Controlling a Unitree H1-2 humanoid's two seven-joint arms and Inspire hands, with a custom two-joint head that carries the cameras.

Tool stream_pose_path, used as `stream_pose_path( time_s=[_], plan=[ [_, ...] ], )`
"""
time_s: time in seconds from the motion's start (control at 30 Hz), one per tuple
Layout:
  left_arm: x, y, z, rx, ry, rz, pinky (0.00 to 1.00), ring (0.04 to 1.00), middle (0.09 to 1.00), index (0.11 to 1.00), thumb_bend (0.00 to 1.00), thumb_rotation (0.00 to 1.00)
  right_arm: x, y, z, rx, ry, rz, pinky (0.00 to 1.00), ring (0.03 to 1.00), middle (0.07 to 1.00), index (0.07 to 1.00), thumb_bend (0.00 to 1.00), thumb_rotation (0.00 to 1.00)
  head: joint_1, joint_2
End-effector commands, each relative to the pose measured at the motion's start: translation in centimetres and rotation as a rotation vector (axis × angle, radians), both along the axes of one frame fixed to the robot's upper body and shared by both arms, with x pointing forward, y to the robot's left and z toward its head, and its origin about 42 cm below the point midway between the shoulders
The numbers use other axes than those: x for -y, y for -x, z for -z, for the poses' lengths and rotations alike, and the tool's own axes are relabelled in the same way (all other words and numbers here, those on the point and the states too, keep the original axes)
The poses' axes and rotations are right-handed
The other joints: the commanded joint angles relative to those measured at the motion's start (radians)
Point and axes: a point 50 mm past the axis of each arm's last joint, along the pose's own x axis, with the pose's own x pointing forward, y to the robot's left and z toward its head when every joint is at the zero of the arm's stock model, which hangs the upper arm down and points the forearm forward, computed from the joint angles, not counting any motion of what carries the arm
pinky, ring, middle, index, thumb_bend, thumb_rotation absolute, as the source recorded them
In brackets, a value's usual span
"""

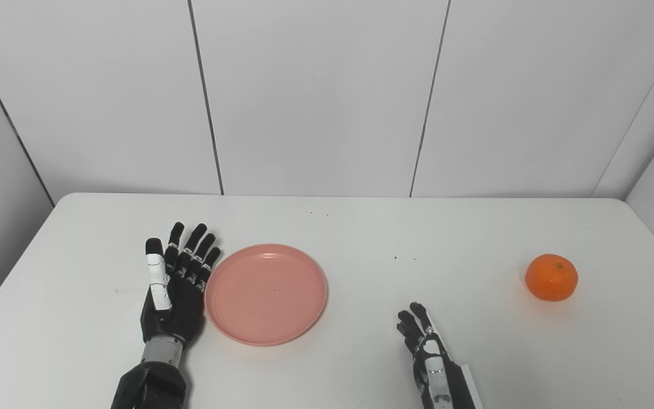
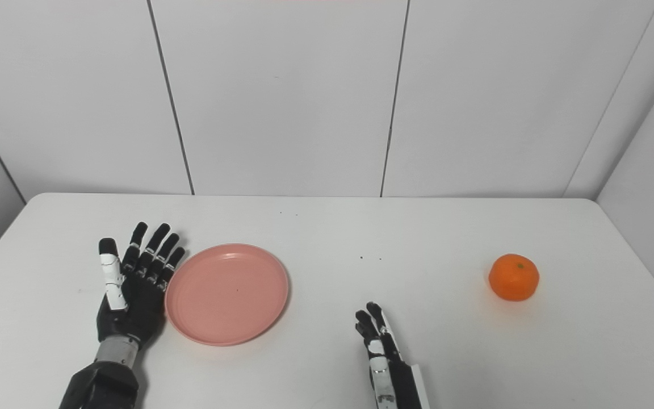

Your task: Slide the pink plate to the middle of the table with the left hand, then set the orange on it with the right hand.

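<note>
Pink, round, shallow-rimmed plate [image 1: 266, 293] lies empty beside the left hand [image 1: 175, 284], its fingers spread, grasping nothing.

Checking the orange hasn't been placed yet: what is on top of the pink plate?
Nothing: the pink plate shows only a tiny dark speck. The orange sits apart on the table. The table beneath the plate is hidden.

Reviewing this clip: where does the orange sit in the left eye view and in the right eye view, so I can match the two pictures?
Left eye view: the orange lies on the table at the right, near the picture's right edge.
Right eye view: the orange sits at the same height, a little further from the right edge.
Shared landmark: the pink plate, left of centre in both views, beside the open left robot hand.
</note>
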Motion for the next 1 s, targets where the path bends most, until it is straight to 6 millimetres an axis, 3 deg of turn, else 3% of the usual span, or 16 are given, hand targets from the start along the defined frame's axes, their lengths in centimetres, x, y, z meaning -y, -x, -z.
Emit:
stream_pose_path(
  time_s=[0.0,0.57,0.97],
  plan=[
    [0.8,0.9,2.9,-0.156,0.012,0.035,0.93,0.920,0.905,1.000,0.89,0.77,-1.9,2.0,1.3,-0.088,-0.048,-0.003,1.00,0.933,0.913,0.943,0.83,0.97,-0.008,0.001],
    [1.4,0.8,2.4,-0.162,0.036,0.067,0.94,0.915,0.901,1.000,0.88,0.76,-3.5,1.4,0.7,-0.065,-0.049,0.007,1.00,0.952,0.929,0.946,0.83,0.97,-0.112,0.026],
    [2.8,1.4,2.6,-0.179,0.045,0.108,0.95,0.919,0.899,1.000,0.87,0.75,-3.7,1.3,0.5,-0.065,-0.029,0.044,1.00,0.980,0.990,0.950,0.82,1.00,-0.105,0.028]
  ],
)
